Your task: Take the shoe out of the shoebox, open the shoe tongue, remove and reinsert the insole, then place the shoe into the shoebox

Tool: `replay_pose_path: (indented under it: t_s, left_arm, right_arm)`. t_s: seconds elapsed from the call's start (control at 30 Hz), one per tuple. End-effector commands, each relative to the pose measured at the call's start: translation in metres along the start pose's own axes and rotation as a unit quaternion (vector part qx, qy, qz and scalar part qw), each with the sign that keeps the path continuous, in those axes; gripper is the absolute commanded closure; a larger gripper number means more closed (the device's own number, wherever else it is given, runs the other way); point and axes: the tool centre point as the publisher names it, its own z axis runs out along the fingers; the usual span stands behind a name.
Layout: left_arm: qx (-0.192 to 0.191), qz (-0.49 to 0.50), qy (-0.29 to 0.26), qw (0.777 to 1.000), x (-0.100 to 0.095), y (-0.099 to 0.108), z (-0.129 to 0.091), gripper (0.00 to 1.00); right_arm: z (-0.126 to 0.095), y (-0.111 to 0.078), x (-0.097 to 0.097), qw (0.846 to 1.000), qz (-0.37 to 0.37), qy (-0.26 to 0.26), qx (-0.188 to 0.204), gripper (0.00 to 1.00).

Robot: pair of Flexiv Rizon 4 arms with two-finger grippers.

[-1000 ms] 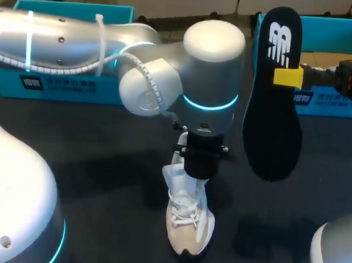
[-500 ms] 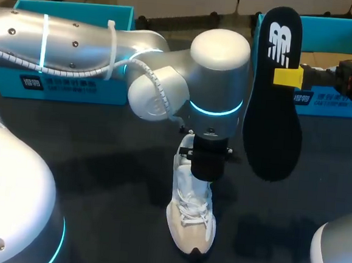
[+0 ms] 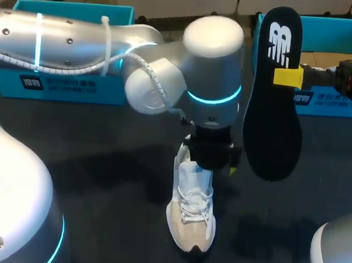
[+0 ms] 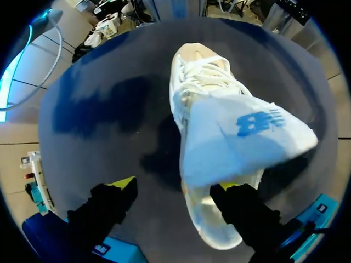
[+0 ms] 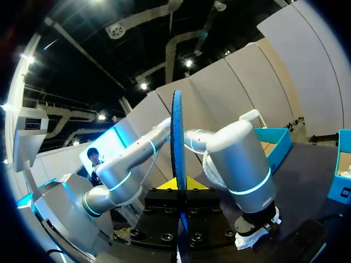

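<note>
- Two arms are over the dark table (image 3: 100, 162). The left arm (image 3: 110, 41) reaches to the middle, and the left gripper (image 4: 175, 186) hangs over the shoe's heel end. It is spread wide and grips nothing.
- Both teal shoeboxes stand at the far side, one (image 3: 57, 85) behind the left arm and one (image 3: 325, 100) behind the insole. The shoe is in neither.
- White-and-beige sneaker (image 3: 190, 221): it lies on the table, well apart from the boxes, with its toe toward the robot.
- Black insole (image 3: 272, 133): it is out of the sneaker and held upright in the air, with the right gripper (image 5: 178, 186) clamped on its upper part.
- Tongue (image 4: 241, 137): it is lifted toward the left wrist.
- Progress, as I judge it: unboxing, opening the tongue and removing the insole are done. Reinserting the insole and boxing the shoe remain.
</note>
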Motion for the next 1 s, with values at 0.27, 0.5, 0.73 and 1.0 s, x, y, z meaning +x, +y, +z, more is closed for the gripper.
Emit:
replay_pose_path:
  t_s: [0.27,0.5,0.73,1.0]
  left_arm:
    - [-0.046,-0.014,-0.178,0.983,0.025,-0.002,-0.081,0.00]
    - [-0.053,-0.018,-0.258,0.965,0.028,0.005,-0.098,0.00]
    - [-0.060,-0.011,-0.311,0.949,0.027,0.011,-0.122,0.00]
    - [-0.050,0.009,-0.342,0.938,0.027,0.015,-0.144,0.00]
  right_arm:
    - [0.003,0.003,-0.002,1.000,0.001,0.001,0.002,1.00]
    - [0.003,0.003,-0.002,1.000,0.001,0.001,0.002,1.00]
    - [0.003,0.003,-0.002,1.000,0.001,0.001,0.002,1.00]
    - [0.003,0.003,-0.002,1.000,0.001,0.001,0.002,1.00]
